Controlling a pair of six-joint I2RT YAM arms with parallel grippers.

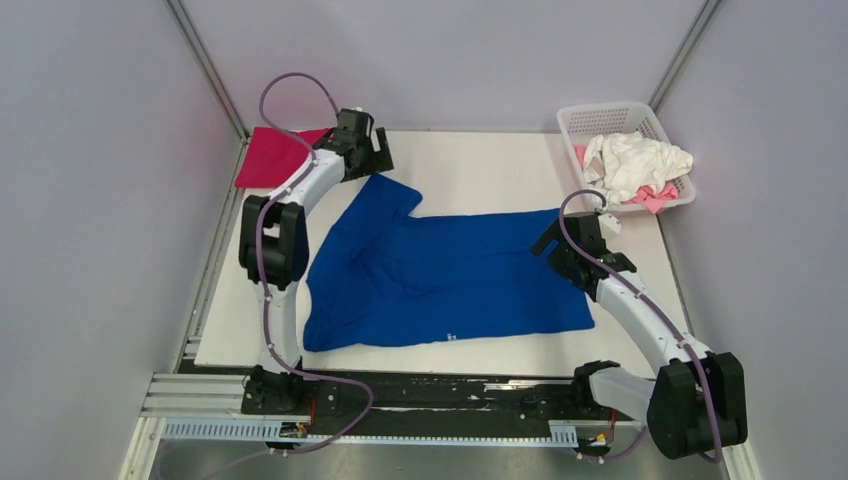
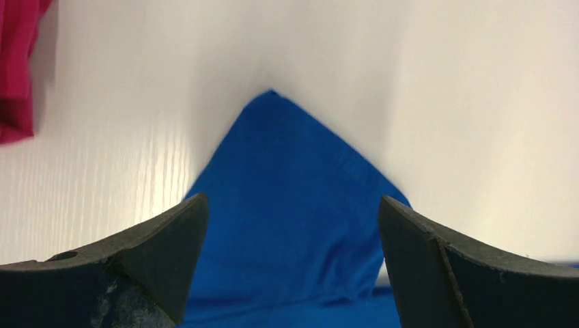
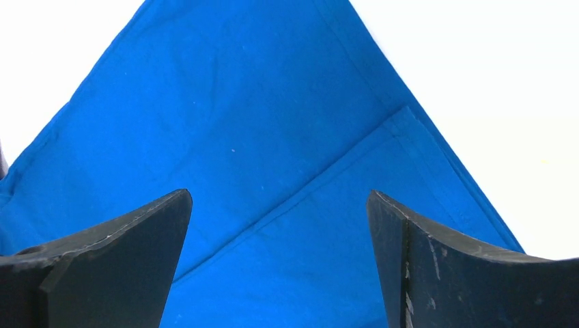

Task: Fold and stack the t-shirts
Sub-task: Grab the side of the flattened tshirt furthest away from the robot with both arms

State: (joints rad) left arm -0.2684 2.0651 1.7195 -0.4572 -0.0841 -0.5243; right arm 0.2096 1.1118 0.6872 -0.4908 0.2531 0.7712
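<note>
Royal-blue t-shirt (image 1: pixel 440 275) lies folded in half lengthwise on the table (image 1: pixel 480 160). Off its far-left sleeve the magenta t-shirt (image 1: pixel 275 155) appears folded. To its far right, white and pink t-shirts (image 1: pixel 635 165) wait in the basket (image 1: pixel 610 112). Left tool (image 2: pixel 293 205) and right tool (image 3: pixel 280 198) hang released over its corners, empty.

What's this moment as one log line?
blue t-shirt: folded in half lengthwise | left gripper: open, over its sleeve | right gripper: open, over its hem corner

Nothing actually readable here, tbh. The closest thing is a tiny white mark (image 1: pixel 452 336) by the near edge of the blue t-shirt (image 1: pixel 440 275) in the top view, and it's way too small to make out. Both wrist views just show plain blue cloth.
</note>
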